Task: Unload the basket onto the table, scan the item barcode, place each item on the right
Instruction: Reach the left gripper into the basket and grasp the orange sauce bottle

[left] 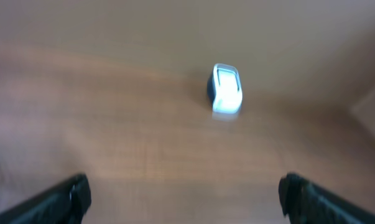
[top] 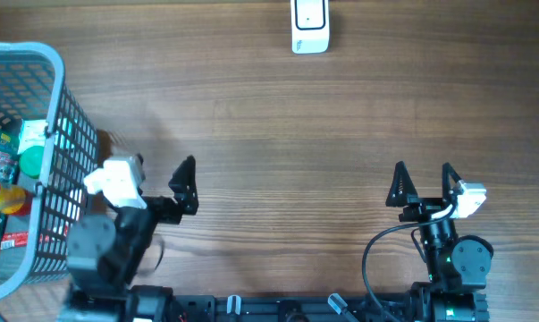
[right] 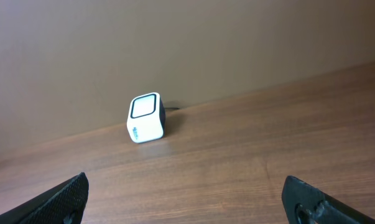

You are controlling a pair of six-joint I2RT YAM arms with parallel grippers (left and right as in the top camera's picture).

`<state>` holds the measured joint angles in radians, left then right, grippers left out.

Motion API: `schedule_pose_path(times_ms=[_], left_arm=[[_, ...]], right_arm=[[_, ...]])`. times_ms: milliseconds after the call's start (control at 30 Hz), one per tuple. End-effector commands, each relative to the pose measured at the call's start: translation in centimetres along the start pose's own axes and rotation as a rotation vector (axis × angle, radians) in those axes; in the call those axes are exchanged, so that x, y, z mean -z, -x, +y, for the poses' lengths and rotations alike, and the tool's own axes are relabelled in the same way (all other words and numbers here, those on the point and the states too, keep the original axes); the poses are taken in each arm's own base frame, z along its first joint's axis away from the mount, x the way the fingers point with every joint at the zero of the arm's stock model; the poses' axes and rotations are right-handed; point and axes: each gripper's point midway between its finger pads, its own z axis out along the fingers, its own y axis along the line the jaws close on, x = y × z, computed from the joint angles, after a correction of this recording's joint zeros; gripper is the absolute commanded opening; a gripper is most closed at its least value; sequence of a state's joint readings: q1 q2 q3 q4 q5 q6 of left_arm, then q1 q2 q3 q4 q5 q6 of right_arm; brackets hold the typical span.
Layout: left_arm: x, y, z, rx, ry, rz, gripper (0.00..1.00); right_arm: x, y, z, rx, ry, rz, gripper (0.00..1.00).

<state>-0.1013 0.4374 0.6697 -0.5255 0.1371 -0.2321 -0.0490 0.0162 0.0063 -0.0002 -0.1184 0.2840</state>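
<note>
I am picking the item out from the packaged goods (top: 8, 195) lying in the wire basket (top: 62, 89) at the table's left edge. The scanner (top: 310, 27) is standing well apart, at the far side. Both sets of jaws are standing wide and empty, so I am planning to take the left gripper (left: 184, 199) in over the rim, gripping away from the barcode, with the right gripper (top: 423, 174) hanging clear.

Shop checkout setting (barcode scanner (top: 310, 27); wire basket (top: 72, 170))

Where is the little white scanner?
Overhead, the white barcode scanner stands alone at the far edge of the table, just right of centre, far from the left-side basket.
</note>
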Motion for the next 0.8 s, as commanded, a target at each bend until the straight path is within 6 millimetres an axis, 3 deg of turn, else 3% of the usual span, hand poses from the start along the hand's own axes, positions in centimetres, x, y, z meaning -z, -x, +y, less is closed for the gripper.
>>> schedule_pose_path(times_ms=[0,133,300,367,533,667,767], left_arm=[[1.3,0.7,-3.7,0.052,-0.139,0.188,1.0],[1.1,-0.2,-3.9,0.096,-0.152,0.244,1.0],[0.1,-0.3,-0.9,0.204,0.057,0.299,1.0],[0.3,1.4,-0.4,0.201,0.128,0.321,1.0],[1.5,8.4,-0.5,0.179,0.235,0.264,1.0],[3.0,11.5,1.0,0.223,0.371,0.173,1.0],[4.3,12.2,3.3,0.265,0.515,0.107,1.0]], right_arm=[[0.0,0.2,-0.1,-0.006,-0.008,-0.009,1.0],[0.0,0.2,-0.1,-0.006,-0.008,-0.009,1.0],[0.0,0.2,-0.1,-0.006,-0.008,-0.009,1.0],[0.0,0.2,-0.1,-0.006,-0.008,-0.009,1.0],[0.0,0.2,-0.1,-0.006,-0.008,-0.009,1.0],[0.0,0.2,-0.1,-0.006,-0.008,-0.009,1.0],[0.0,0.2,-0.1,-0.006,-0.008,-0.009,1.0]])
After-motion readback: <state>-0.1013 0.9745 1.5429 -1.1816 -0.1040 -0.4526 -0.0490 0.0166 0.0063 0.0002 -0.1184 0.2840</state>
